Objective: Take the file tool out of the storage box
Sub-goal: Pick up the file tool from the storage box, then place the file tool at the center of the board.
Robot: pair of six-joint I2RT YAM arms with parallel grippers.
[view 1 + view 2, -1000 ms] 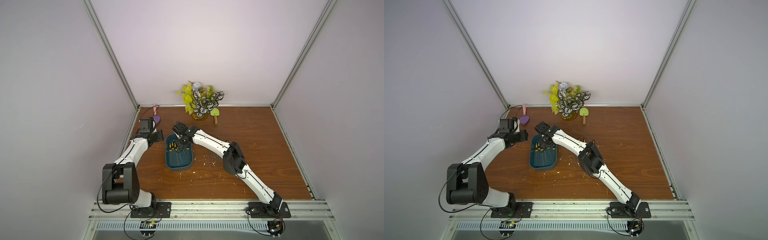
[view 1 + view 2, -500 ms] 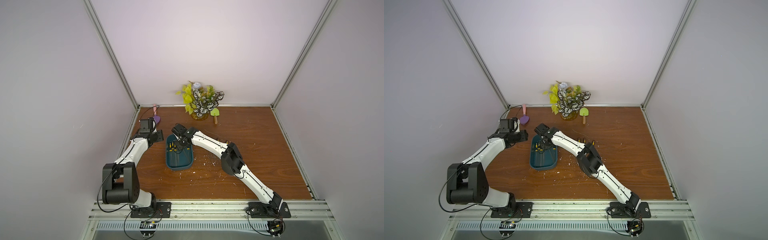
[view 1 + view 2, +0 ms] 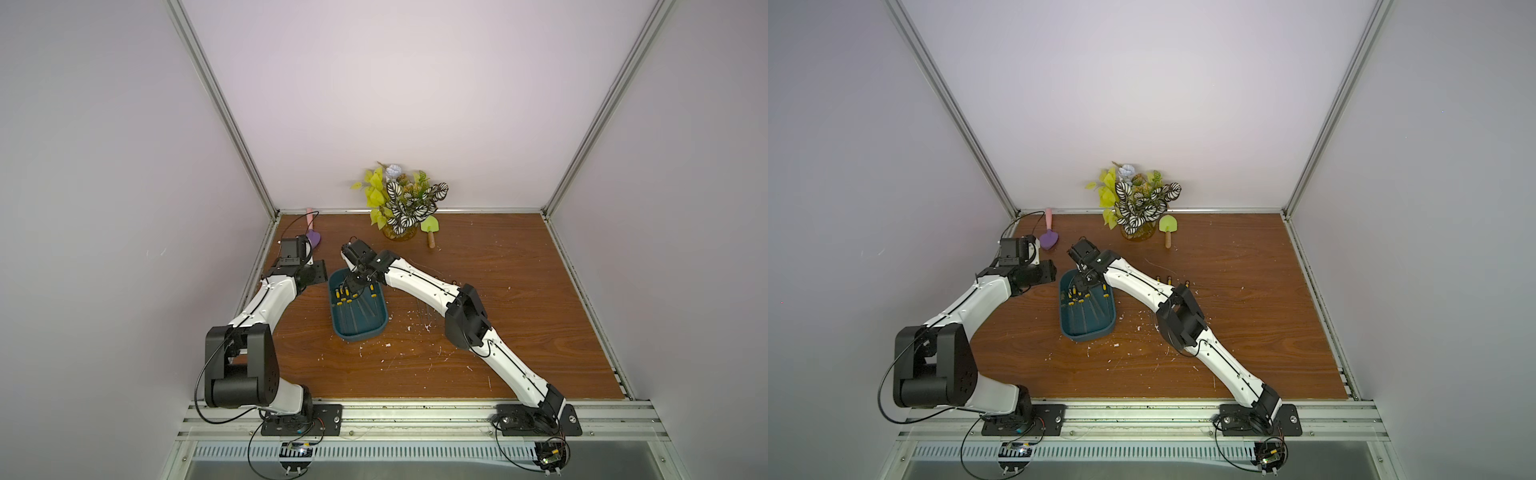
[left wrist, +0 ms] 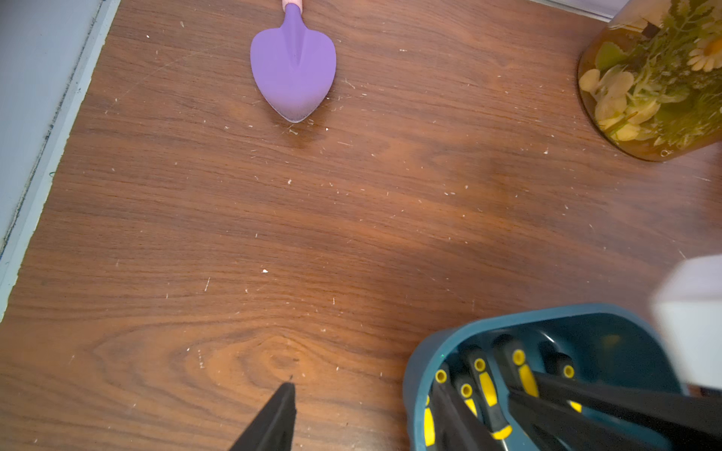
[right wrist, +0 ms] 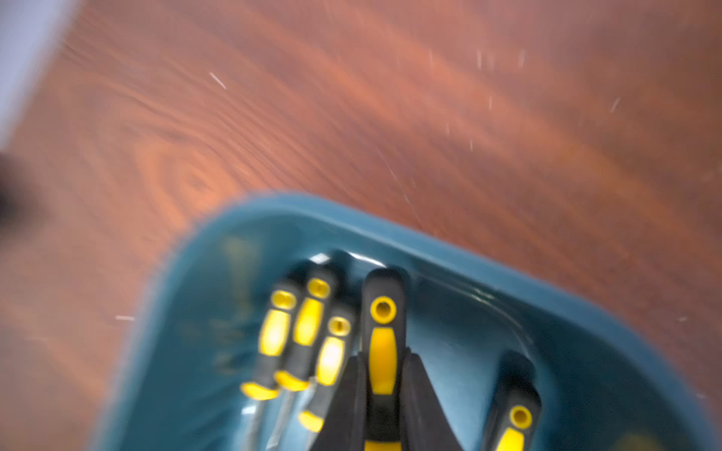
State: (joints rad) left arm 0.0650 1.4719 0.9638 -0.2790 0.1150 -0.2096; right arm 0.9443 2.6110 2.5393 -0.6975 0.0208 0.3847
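While in box (image 5: 390,228), file (image 5: 382,312) sits btwn tool (image 5: 383,359) jaws.

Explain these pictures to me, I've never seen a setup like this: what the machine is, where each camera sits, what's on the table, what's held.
Two robot arms are mounted on a rail at the front of a wooden table. Two pictures look down from two overhead cameras; the other two come from a camera on each arm's wrist. On the table: a teal storage box of yellow-and-black file tools, a potted plant, a purple trowel and a green trowel. The right claw reaches into the box and is closed on one file tool, its handle between the fingers. The left claw sits beside the box, open and holding nothing.
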